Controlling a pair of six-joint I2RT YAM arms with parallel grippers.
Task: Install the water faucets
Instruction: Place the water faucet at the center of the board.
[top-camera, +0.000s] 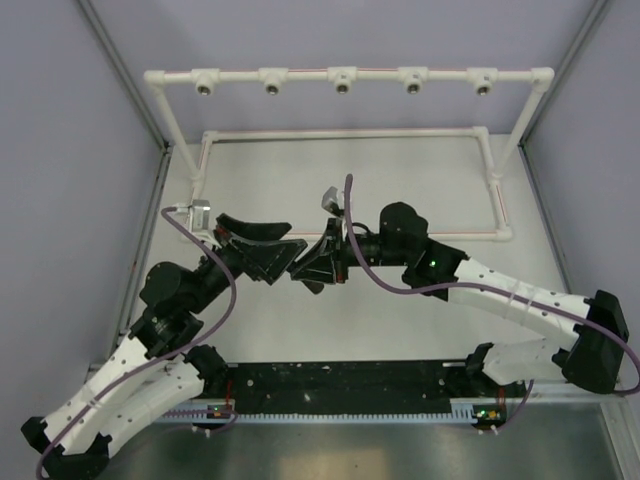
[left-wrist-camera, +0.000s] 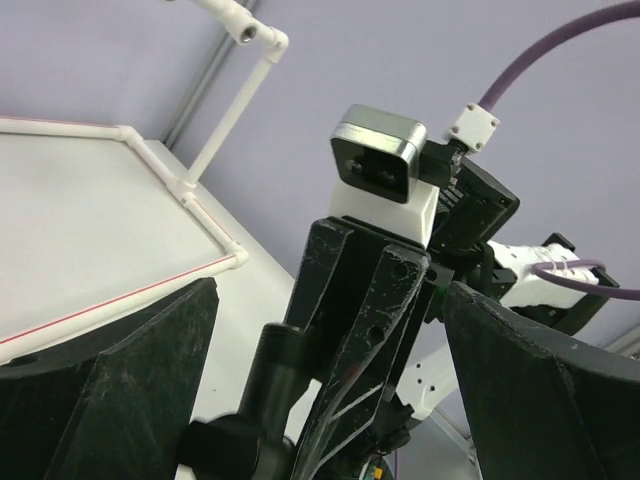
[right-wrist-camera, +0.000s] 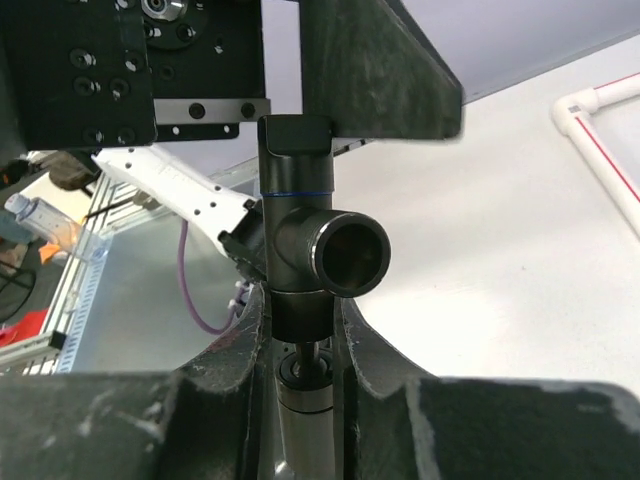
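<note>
A black T-shaped faucet (right-wrist-camera: 300, 250) with a round open outlet stands between the fingers of my right gripper (right-wrist-camera: 300, 310), which is shut on its body. A metal stem shows below it. My left gripper (left-wrist-camera: 330, 290) is open, its two wide fingers (left-wrist-camera: 110, 390) spread on either side of the right gripper's tips and the faucet's threaded barrel (left-wrist-camera: 275, 375). From above, both grippers, left (top-camera: 272, 250) and right (top-camera: 318, 262), meet mid-table and hide most of the faucet. The short stubby faucet is out of view.
The white pipe frame stands at the back, its top rail (top-camera: 310, 73) carrying several metal-ringed sockets (top-camera: 342, 84) and its base loop (top-camera: 340, 133) lying on the table. Purple cables arc over both arms. A black strip (top-camera: 340, 385) runs along the near edge.
</note>
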